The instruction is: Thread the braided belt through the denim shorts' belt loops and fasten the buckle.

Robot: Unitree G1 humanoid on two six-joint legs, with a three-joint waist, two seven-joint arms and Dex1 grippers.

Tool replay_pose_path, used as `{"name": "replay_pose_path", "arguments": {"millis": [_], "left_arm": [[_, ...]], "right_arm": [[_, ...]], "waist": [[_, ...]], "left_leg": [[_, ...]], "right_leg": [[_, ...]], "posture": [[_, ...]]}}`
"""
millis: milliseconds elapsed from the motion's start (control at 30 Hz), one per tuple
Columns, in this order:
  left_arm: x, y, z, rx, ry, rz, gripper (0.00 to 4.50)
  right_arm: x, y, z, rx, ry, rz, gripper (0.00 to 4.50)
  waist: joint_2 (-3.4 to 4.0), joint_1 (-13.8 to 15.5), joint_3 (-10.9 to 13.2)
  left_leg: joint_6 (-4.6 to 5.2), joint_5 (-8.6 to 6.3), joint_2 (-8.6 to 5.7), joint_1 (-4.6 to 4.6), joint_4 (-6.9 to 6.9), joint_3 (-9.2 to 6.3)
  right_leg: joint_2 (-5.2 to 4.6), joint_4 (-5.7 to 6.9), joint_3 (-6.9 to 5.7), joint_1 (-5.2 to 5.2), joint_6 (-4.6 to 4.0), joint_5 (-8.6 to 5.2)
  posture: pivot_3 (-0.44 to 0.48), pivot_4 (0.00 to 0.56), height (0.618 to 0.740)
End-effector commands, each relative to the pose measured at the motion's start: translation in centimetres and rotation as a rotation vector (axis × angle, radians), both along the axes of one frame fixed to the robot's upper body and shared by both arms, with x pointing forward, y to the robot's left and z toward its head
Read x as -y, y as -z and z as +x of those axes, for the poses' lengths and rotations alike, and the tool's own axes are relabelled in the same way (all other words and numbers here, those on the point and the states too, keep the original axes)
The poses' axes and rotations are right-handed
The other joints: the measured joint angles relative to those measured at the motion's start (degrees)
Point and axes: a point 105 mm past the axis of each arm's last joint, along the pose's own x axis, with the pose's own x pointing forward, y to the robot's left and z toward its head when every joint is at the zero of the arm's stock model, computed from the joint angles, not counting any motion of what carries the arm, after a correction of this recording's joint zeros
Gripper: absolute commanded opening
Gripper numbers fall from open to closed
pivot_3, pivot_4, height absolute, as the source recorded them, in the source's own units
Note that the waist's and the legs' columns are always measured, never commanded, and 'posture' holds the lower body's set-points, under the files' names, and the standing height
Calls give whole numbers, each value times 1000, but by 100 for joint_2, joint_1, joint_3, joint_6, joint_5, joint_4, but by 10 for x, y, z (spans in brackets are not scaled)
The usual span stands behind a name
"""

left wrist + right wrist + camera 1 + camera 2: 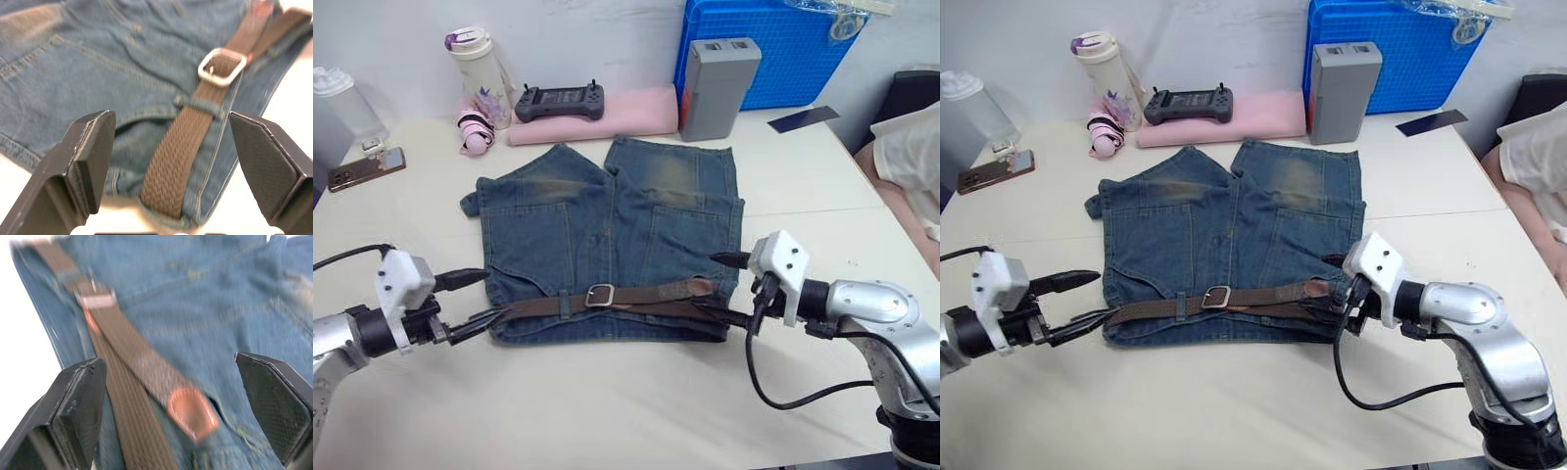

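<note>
Running side to side along the shorts (607,235) waistband, belt (646,297) looks buckled (600,295); tan tip nearest right gripper (729,289), left gripper (475,302) at opposite end, both spread wide, empty.

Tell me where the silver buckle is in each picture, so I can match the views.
Left eye: buckle at waistband middle.
Right eye: buckle left of centre.
Left wrist: upper right.
Right wrist: upper left.
Shared landmark: tan belt tip.

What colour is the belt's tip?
Reddish-tan leather, on the braided belt tip; the right wrist view shows it best.
</note>
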Motion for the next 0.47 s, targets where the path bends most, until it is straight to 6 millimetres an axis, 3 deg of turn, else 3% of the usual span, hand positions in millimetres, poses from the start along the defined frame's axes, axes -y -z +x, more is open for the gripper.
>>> {"name": "replay_pose_path", "arguments": {"millis": [33,167,467], "left_arm": [[1,-24,-1,66,-16,-57,4016],[2,-28,3,88,-39,-68,4016],[7,-26,8,119,-53,-71,4016]], "right_arm": [[8,-26,3,53,26,98,4454],[14,-28,15,80,100,96,4454],[17,-24,22,76,139,85,4454]], "waist": [[-1,6,1],[0,13,1],[0,10,1]], "left_leg": [[0,0,0,-1,0,0],[-1,0,0,1,0,0],[-1,0,-1,0,1,3]], "right_leg": [[0,-1,0,0,0,0],[0,0,-2,1,0,0],[0,2,2,-2,0,0]], "posture": [[0,150,718],[0,150,718],[0,150,718]]}}
